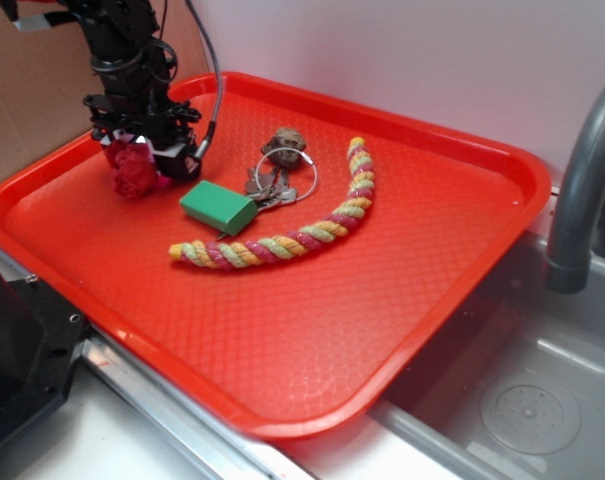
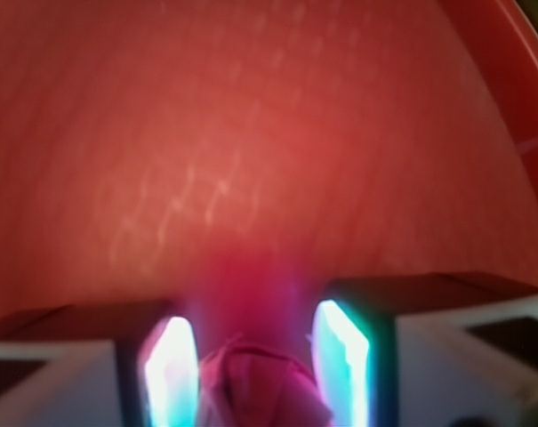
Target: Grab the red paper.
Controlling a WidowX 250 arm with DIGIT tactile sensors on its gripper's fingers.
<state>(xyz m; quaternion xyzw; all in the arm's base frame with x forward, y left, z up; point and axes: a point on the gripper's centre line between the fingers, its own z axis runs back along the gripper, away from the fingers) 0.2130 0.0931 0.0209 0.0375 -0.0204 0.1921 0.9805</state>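
While the gripper (image 1: 140, 152) stands low over the far left corner of the red tray (image 1: 312, 330), the red paper (image 1: 134, 172) sits directly under it, between its fingers. In the wrist view the wad (image 2: 260, 387) fills the narrow gap between the two glowing pads (image 2: 172, 369), which stand close on either side of it; whether they press it or only flank it is hard to tell through the blur, though the paper looks pinched at both flanks. From outside, the crumpled rose-like lump pokes out below and slightly left of the gripper's black body, resting on or just above the tray floor; which of the two I cannot tell.

Just right of the gripper and a little nearer the camera lies a green block (image 1: 218, 207), apart from the paper. Beyond the block, farther right, a ring of keys (image 1: 278, 178) lies flat, and a brown knobbly lump (image 1: 285, 144) sits at the ring's far edge. A twisted rope of yellow, pink and green (image 1: 297, 238) curves from below the block out to the right and away, well apart from the gripper. Right of the tray, a grey tap (image 1: 582, 190) rises over a steel sink (image 1: 522, 400).
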